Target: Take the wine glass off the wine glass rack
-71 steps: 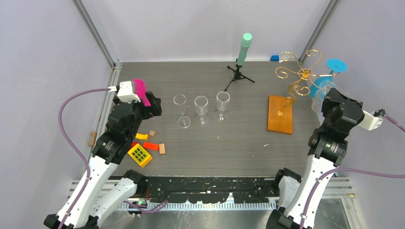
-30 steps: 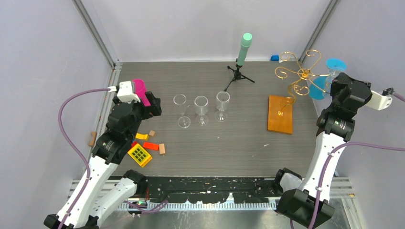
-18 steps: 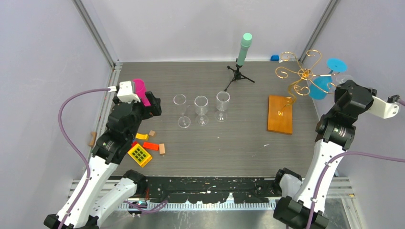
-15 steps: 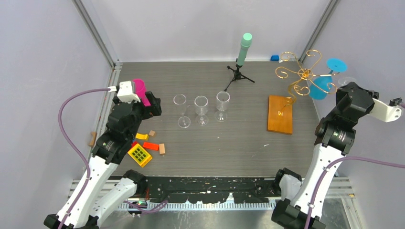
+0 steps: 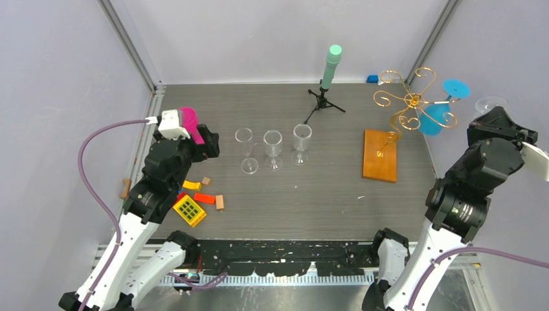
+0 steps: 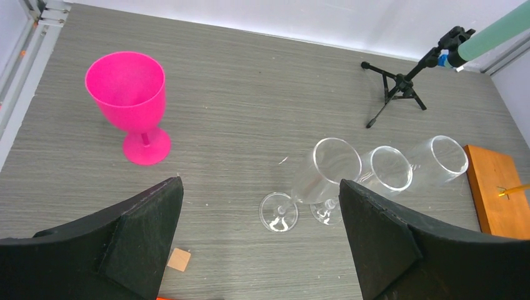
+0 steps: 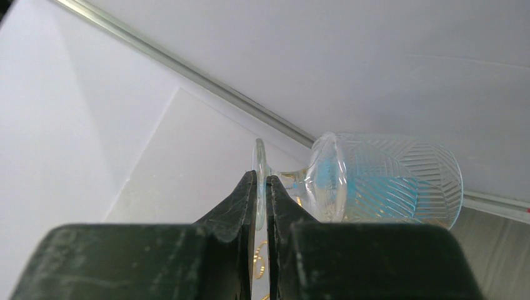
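Observation:
The wine glass rack (image 5: 412, 101) is a gold wire stand with curled arms on an orange-brown wooden base (image 5: 380, 155), at the right of the table. One blue wine glass (image 5: 435, 118) still hangs from its right arms. My right gripper (image 7: 262, 181) is shut on the foot of a clear cut-pattern wine glass (image 7: 387, 178) and holds it upside down in the air. In the top view this glass (image 5: 490, 104) is to the right of the rack, apart from it. My left gripper (image 6: 259, 187) is open and empty above the table's left side.
Three clear glasses (image 5: 272, 149) stand in a row mid-table. A pink goblet (image 6: 128, 100) stands at the left. A black tripod with a mint-green cylinder (image 5: 330, 68) is at the back. Coloured blocks (image 5: 194, 201) lie front left. The right wall is close to my right arm.
My right arm has risen and swung right, carrying the clear glass away from the rack's arms. The left arm has not moved.

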Robot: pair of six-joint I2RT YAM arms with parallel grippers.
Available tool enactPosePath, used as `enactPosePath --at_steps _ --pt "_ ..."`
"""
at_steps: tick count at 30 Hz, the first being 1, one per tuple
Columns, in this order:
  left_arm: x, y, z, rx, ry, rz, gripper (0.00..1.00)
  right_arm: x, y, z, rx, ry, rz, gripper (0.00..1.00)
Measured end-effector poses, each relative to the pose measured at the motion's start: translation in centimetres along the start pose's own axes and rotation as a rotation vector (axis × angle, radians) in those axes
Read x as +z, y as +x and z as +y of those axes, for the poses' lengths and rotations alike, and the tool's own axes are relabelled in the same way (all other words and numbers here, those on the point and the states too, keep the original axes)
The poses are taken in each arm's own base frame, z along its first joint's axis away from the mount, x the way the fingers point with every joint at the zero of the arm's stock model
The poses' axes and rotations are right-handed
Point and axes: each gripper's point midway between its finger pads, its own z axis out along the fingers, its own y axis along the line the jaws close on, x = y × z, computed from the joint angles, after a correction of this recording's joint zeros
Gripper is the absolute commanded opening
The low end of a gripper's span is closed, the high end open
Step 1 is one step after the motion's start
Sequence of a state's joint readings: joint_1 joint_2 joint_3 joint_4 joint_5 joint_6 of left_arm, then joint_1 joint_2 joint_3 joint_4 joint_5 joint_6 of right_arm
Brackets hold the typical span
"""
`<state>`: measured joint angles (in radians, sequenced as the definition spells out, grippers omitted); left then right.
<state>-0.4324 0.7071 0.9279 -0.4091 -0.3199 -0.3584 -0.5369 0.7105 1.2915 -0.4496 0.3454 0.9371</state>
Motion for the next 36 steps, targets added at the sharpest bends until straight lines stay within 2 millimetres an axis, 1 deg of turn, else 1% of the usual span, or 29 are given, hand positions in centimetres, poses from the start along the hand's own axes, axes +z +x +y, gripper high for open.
enactPosePath --at_steps 3,7,9,13,17,22,27,29,32,34,36 --pt "-0.2 -0.2 -0.2 -0.004 0.015 -0.006 0.98 -1.2 -1.6 2.2 0.021 -0.063 -0.017 0.0" --pt "-0.5 -0.4 -0.5 -0.01 0.033 -0.008 0.98 -2.9 -2.9 5.0 0.06 -0.158 -0.014 0.0" --pt "-0.6 -0.6 -0.7 -0.011 0.04 -0.009 0.98 -3.4 -3.1 6.3 0.087 -0.205 0.0 0.0" --pt "-0.8 -1.0 -1.2 -0.014 0.066 -0.011 0.98 -3.8 -2.6 8.8 0.139 -0.282 0.072 0.0" --pt "-0.7 -1.1 -1.9 -0.019 0.097 -0.002 0.98 -3.5 -1.4 11.1 0.199 -0.354 0.166 0.0" --pt "-0.3 -0.9 -3.3 -0.037 0.151 0.031 0.98 -3.0 1.0 13.0 0.306 -0.415 0.313 0.0" --pt "0.2 -0.3 -4.8 -0.061 0.216 0.075 0.98 -2.6 3.5 15.5 0.501 -0.518 0.501 0.0" --pt "0.3 0.0 -5.5 -0.076 0.243 0.092 0.98 -2.6 3.9 16.2 0.557 -0.546 0.553 0.0" --pt "0.6 0.1 -6.8 -0.103 0.298 0.12 0.98 -2.0 5.1 16.4 0.629 -0.554 0.621 0.0" --pt "0.8 -0.1 -7.8 -0.123 0.338 0.13 0.98 -2.1 5.9 16.6 0.67 -0.56 0.671 0.0" --pt "1.0 -0.4 -9.0 -0.145 0.384 0.138 0.98 -2.6 6.8 17.3 0.7 -0.577 0.722 0.01"
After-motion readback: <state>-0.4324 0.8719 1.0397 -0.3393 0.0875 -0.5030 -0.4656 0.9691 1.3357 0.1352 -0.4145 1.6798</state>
